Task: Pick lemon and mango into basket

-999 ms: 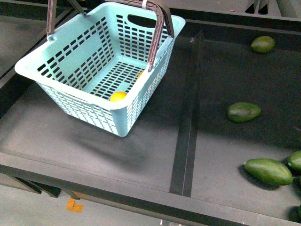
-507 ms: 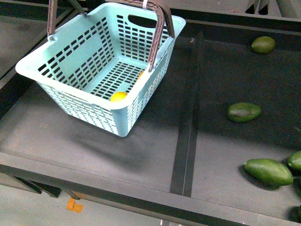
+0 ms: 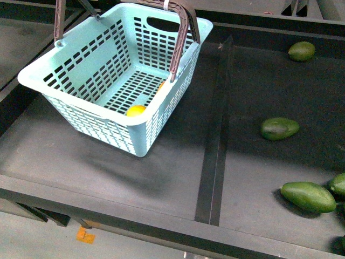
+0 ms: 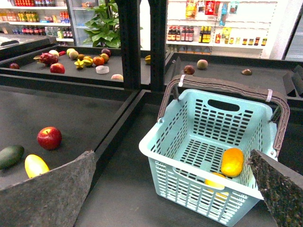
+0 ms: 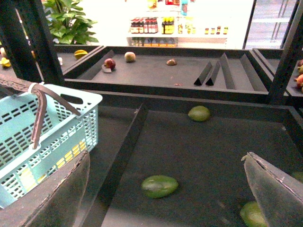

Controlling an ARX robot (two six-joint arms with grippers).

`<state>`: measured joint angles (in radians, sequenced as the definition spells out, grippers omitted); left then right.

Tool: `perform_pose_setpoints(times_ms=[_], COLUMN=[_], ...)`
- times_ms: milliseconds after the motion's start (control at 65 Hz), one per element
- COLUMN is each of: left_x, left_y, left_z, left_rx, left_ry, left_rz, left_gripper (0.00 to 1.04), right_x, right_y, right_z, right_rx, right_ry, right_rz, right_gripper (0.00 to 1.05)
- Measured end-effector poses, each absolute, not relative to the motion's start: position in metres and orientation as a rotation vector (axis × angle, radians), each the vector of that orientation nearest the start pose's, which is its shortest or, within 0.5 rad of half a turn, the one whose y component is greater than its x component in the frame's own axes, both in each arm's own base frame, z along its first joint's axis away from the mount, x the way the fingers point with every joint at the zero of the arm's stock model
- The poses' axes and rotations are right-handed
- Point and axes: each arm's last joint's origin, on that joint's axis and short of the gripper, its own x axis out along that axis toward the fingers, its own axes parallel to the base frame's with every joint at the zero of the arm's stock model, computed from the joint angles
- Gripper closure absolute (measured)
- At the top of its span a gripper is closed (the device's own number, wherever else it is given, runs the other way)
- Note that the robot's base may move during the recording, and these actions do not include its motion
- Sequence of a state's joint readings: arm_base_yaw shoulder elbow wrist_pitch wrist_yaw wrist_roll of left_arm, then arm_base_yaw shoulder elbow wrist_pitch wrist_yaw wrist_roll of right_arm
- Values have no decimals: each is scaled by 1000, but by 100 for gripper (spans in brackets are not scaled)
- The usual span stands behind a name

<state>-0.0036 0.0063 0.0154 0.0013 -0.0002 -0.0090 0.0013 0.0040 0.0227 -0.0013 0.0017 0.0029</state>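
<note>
Looking down from the body camera, you will find the light teal slotted plastic basket [image 3: 116, 81] standing on the dark shelf to your left of the raised black divider strip [image 3: 214, 140], with its brown swing handles [image 3: 180, 32] upright and tied with white zip ties. Both task fruits appear to be inside already: the small bright yellow lemon [image 3: 136, 110] lies on the basket floor against the near wall, and the left wrist view shows the longer yellow-orange mango [image 4: 232, 161] resting just beyond it, probably where each rolled after being let go. Your left gripper [image 4: 175, 189] hangs above and in front of the basket with its grey padded fingers [image 4: 47, 194] spread wide and nothing between them; your right gripper [image 5: 165, 189] is likewise wide apart and empty, over the bay to the right where the dark green oval fruits [image 5: 160, 186] lie. Judged from this, the task looks finished, so you have little reason to reach in again. If you move either arm, mind the upright handles and the basket rim, and the divider strip between the bays; the dark shelf surface [image 3: 81, 162] in front of the basket offers open room. A second yellow fruit [image 4: 35, 165] and a red apple [image 4: 49, 137] sit in the far left bay, well apart from the basket.
</note>
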Motion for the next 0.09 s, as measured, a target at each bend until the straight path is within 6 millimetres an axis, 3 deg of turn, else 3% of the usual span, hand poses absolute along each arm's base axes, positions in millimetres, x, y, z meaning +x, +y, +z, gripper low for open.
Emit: perform_pose_setpoints(times_ms=[92], left_x=[97], left_y=[0], left_z=[168], left_rx=[-9], left_ry=[-10], left_rz=[-3], left_gripper=[7], right_x=[97], right_y=[0], right_z=[171], right_rx=[3], right_ry=[-17], right_rz=[-1], right_gripper=[9])
